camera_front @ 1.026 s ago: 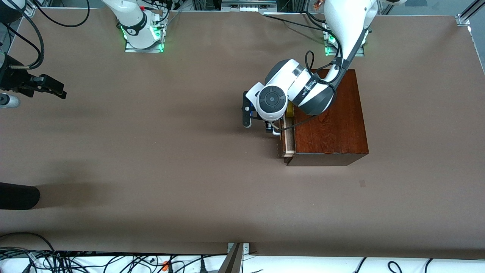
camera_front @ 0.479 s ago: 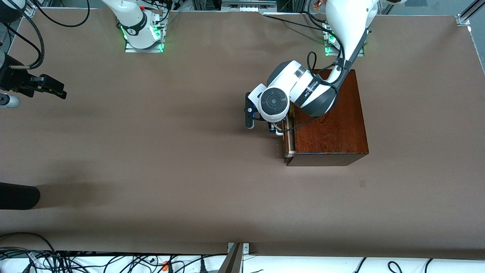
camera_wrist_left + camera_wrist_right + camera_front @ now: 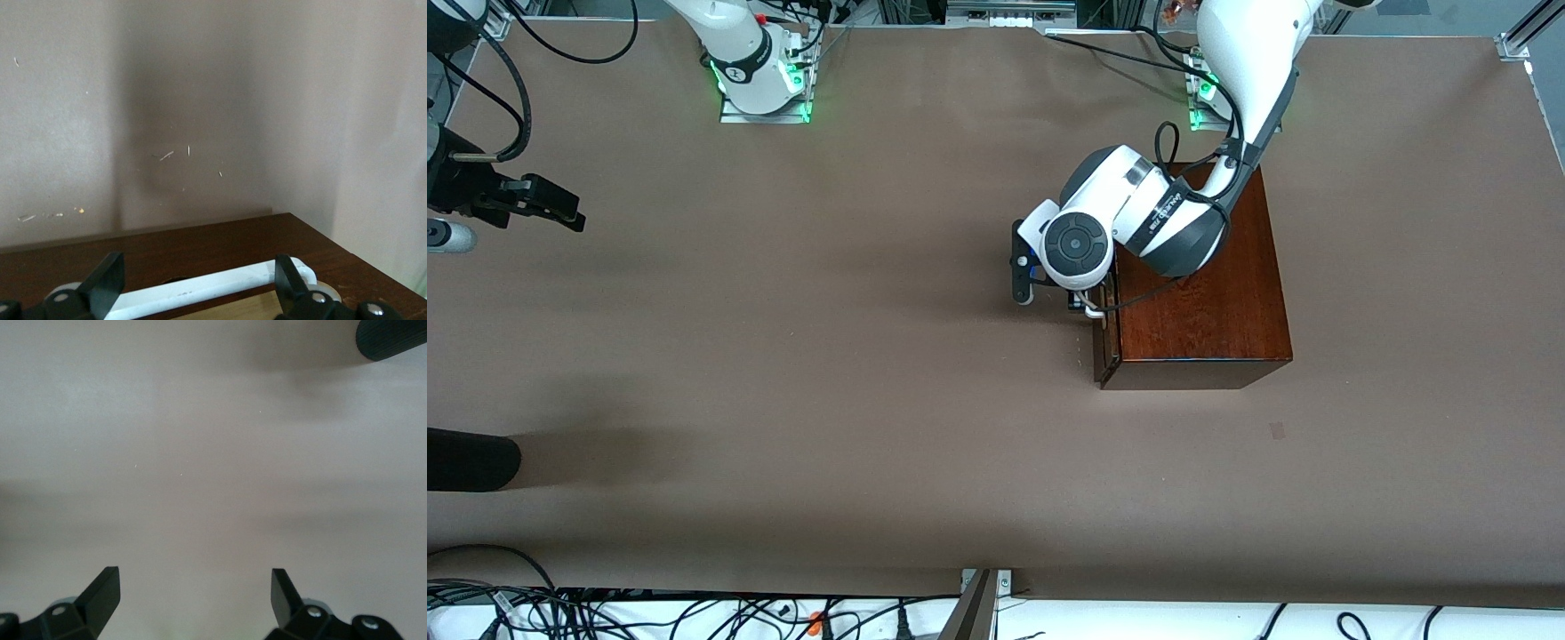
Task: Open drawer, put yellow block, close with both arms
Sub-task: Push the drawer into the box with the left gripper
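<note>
Drawer (image 3: 1100, 342) stood almost shut in the dark mahogany box (image 3: 1199, 280), only a thin sliver of its front showing proud of the box face. The box sat on the brown bench (image 3: 871, 400) near the edge where the arm bases stood, close by the left arm's base. The left gripper (image 3: 197, 283) was at the drawer front, its fingers (image 3: 107, 279) spread wide to either side of the white bar handle (image 3: 207, 288); the bar lay between them without being pinched, and whether it touched them could not be told. A strip of pale wood showed just under the handle in the left wrist view. The yellow block could not be seen in any view.

The right gripper (image 3: 547, 206) waited over bare bench surface at the right arm's end of the bench, near that end's edge. Its fingers (image 3: 103, 592) were spread fully apart and held nothing.
</note>
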Robot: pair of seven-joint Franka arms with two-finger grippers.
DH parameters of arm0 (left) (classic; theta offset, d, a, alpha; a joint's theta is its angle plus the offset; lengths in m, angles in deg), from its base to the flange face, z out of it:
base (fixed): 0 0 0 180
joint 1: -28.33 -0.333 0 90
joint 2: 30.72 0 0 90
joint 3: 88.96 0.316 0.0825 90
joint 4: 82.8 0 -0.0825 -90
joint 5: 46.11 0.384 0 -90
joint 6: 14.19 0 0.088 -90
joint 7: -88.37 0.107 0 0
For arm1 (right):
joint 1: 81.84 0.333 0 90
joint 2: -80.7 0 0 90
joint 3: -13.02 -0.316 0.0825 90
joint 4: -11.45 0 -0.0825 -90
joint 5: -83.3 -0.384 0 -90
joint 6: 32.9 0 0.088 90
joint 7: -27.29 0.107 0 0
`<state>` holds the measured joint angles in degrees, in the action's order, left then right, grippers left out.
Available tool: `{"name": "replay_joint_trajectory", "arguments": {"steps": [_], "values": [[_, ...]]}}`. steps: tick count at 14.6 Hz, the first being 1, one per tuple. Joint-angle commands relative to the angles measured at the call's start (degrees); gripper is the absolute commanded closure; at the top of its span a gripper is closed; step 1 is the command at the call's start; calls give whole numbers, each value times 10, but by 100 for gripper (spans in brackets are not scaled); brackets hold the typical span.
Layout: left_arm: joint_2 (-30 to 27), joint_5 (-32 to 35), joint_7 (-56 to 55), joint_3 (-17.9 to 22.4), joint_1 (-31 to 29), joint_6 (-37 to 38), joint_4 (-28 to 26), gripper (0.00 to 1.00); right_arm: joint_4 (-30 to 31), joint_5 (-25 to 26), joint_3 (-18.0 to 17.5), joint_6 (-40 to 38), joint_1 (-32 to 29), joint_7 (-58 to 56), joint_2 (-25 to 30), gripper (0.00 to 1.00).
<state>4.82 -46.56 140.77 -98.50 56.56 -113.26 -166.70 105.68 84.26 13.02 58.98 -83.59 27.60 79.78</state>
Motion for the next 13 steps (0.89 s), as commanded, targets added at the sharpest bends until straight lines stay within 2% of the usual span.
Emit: {"name": "replay_joint_trajectory", "arguments": {"steps": [1,5,9,11,13], "values": [[-21,44,2,10,-21,12,-19,0,-5,-10,-5,-6,-7,-6,0,0],[-26,37,-12,3,-19,13,-12,0,-5,-10,-5,-6,-7,-7,0,0],[-113,16,-133,4,-24,49,-9,0,-5,-10,-5,-6,-7,-7,0,0],[-156,5,-203,7,-48,81,-2,0,-5,-10,-5,-6,-7,-7,0,0],[-181,5,-227,8,-84,120,15,0,-5,-10,-5,-6,-7,-7,0,0]]}}
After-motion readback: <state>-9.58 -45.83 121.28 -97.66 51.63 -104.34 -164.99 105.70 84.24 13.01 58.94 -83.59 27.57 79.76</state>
